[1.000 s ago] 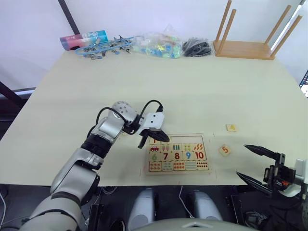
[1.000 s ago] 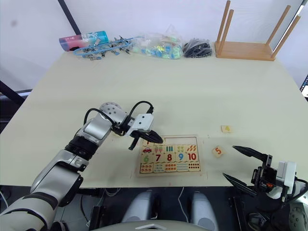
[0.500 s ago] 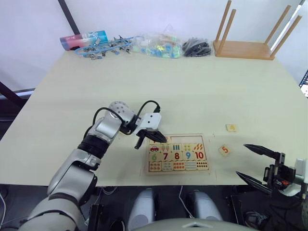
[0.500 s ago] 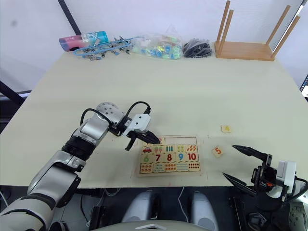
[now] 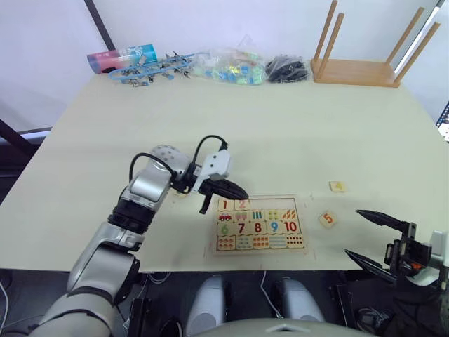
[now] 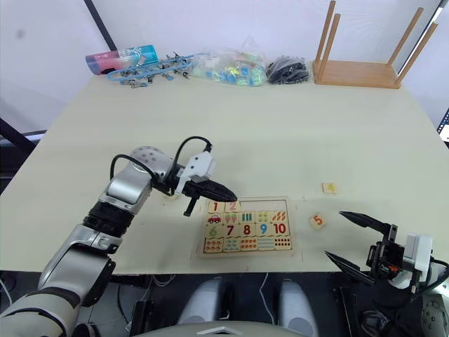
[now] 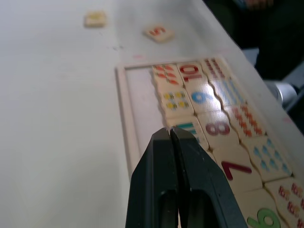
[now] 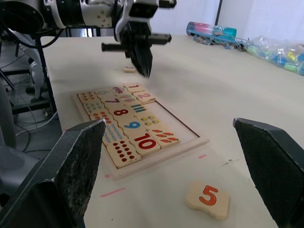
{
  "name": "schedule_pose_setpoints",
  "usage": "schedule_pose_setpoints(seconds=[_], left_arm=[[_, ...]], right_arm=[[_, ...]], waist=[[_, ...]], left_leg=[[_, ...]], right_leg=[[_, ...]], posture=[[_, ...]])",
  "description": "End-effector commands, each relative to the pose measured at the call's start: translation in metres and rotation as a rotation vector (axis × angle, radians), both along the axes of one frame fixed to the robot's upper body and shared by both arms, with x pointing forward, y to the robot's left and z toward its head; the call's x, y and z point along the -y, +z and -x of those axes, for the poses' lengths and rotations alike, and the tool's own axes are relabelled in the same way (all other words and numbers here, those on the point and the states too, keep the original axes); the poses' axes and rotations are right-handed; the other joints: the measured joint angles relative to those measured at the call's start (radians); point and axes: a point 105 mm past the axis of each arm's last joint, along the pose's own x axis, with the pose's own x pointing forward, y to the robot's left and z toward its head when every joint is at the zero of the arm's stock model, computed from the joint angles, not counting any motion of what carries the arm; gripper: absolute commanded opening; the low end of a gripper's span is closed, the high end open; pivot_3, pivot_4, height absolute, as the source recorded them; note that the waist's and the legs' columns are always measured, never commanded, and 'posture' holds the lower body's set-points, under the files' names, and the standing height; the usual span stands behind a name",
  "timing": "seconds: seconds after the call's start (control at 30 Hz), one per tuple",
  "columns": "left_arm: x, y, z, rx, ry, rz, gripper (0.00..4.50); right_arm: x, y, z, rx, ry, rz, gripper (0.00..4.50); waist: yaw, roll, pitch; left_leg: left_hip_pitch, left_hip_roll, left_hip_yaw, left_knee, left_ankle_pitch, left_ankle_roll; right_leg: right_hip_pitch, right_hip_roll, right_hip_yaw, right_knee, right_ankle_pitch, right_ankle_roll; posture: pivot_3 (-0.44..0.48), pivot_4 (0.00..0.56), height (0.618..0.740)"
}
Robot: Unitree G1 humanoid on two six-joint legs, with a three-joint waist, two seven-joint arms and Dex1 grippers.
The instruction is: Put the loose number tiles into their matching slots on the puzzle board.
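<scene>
Left eye view – puzzle board (image 5: 258,225): flat on the counter (image 5: 280,133), near its front edge; tiles 1 (image 5: 224,205) and 2 (image 5: 240,204) sit in the board's top row, the remaining slots (image 5: 277,204) beside them bare.
Left eye view – left hand (image 5: 226,191): above the board's top-left corner, fingers clenched on nothing.
Left eye view – loose tiles: tile 5 (image 5: 327,219) just right of the board; tile 4 (image 5: 337,186) farther from the board, up and to the right.
Left eye view – right hand (image 5: 373,237): well right of the board, off the counter's front edge, released, fingers spread.
Right eye view – another tile (image 6: 168,197): on the counter left of the board, partly hidden by the left arm; digit unreadable.
Left wrist view – fingers (image 7: 161,156): pressed together over the board's rim.
Right wrist view – tile 5: lies between the spread fingers (image 8: 270,156), nearer than the board.
</scene>
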Motion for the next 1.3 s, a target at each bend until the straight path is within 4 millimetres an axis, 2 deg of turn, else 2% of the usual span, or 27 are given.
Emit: schedule_pose_setpoints(seconds=[0.03, 0.23, 0.3, 0.53, 0.63, 0.67, 0.77, 0.8, 0.87, 1.1, 1.3], left_arm=[[-0.013, 0.019, 0.001, 0.008, 0.085, 0.079, 0.08], [-0.042, 0.028, -0.007, 0.091, 0.296, 0.18, 0.08], [-0.057, 0.028, -0.01, 0.114, 0.408, 0.221, 0.08], [-0.105, 0.024, 0.006, 0.106, 0.621, 0.333, 0.08], [-0.119, 0.019, 0.014, 0.1, 0.679, 0.362, 0.91], [-0.124, 0.017, 0.016, 0.096, 0.701, 0.374, 1.31], [-0.139, 0.005, 0.025, 0.095, 0.753, 0.365, 2.83], [-0.143, 0.001, 0.028, 0.094, 0.767, 0.363, 3.5], [-0.15, -0.006, 0.034, 0.077, 0.799, 0.369, 4.42], [-0.17, -0.026, 0.052, 0.086, 0.944, 0.366, 4.47], [-0.171, -0.037, 0.07, 0.095, 1.051, 0.378, 4.47]], right_arm=[[0.011, 0.008, -0.002, 0.034, -0.059, -0.016, 4.5], [0.023, 0.003, -0.001, 0.017, -0.086, -0.003, 4.5], [0.028, 0.0, -0.001, 0.008, -0.1, 0.004, 4.5], [0.038, -0.008, 0.002, -0.016, -0.152, 0.015, 4.5], [0.04, -0.012, 0.004, -0.022, -0.16, 0.022, 4.5], [0.04, -0.013, 0.004, -0.024, -0.164, 0.026, 4.5], [0.045, -0.015, 0.002, -0.018, -0.197, 0.032, 4.5], [0.046, -0.015, 0.001, -0.018, -0.207, 0.034, 4.5], [0.05, -0.016, 0.0, -0.018, -0.228, 0.039, 4.5], [0.068, -0.028, 0.003, -0.04, -0.362, 0.045, 4.5], [0.075, -0.036, 0.01, -0.07, -0.442, 0.037, 4.5]], waist=[[-0.001, 0.0, 0.0], [0.001, 0.0, 0.0], [0.001, 0.0, 0.0], [-0.002, 0.0, 0.0], [-0.001, 0.0, 0.0], [0.001, 0.0, 0.0], [0.002, 0.0, 0.0], [0.002, 0.0, 0.0], [0.001, 0.0, 0.0], [0.0, 0.0, 0.0], [0.001, -0.001, -0.001]], left_leg=[[0.0, 0.0, 0.0, 0.0, 0.0, 0.0], [0.0, 0.001, 0.0, 0.0, 0.0, 0.0], [0.0, 0.001, 0.0, 0.0, 0.0, 0.0], [0.001, 0.003, 0.0, -0.001, 0.0, 0.0], [0.002, 0.003, 0.0, -0.001, 0.0, 0.0], [0.002, 0.003, 0.0, -0.001, 0.0, 0.0], [0.002, 0.002, 0.0, -0.001, 0.0, 0.0], [0.002, 0.002, 0.001, -0.001, 0.0, 0.0], [0.002, 0.002, 0.001, -0.001, 0.0, 0.0], [0.002, 0.002, 0.001, -0.002, 0.0, 0.0], [0.002, 0.002, 0.001, -0.003, 0.0, 0.0]], right_leg=[[0.0, 0.0, 0.0, 0.0, 0.0, 0.0], [0.0, 0.0, 0.0, 0.0, 0.0, 0.0], [0.0, -0.001, -0.001, 0.0, 0.0, 0.0], [0.0, -0.002, 0.0, 0.001, 0.0, 0.0], [0.0, -0.002, 0.0, 0.001, -0.001, -0.001], [0.0, -0.002, 0.0, 0.001, -0.001, -0.002], [0.001, -0.004, -0.001, 0.0, -0.001, -0.003], [0.001, -0.004, -0.001, 0.0, -0.002, -0.003], [0.0, -0.005, -0.001, 0.0, -0.002, -0.003], [0.0, -0.007, -0.002, 0.0, -0.002, -0.004], [0.0, -0.014, -0.002, -0.001, -0.002, -0.004]], posture=[[0.0, 0.15, 0.737], [0.0, 0.15, 0.737], [0.0, 0.15, 0.737], [0.0, 0.15, 0.737], [0.0, 0.15, 0.737], [0.0, 0.15, 0.737], [0.0, 0.15, 0.737], [0.0, 0.15, 0.737], [0.0, 0.15, 0.737], [0.0, 0.15, 0.737], [0.0, 0.15, 0.737]])
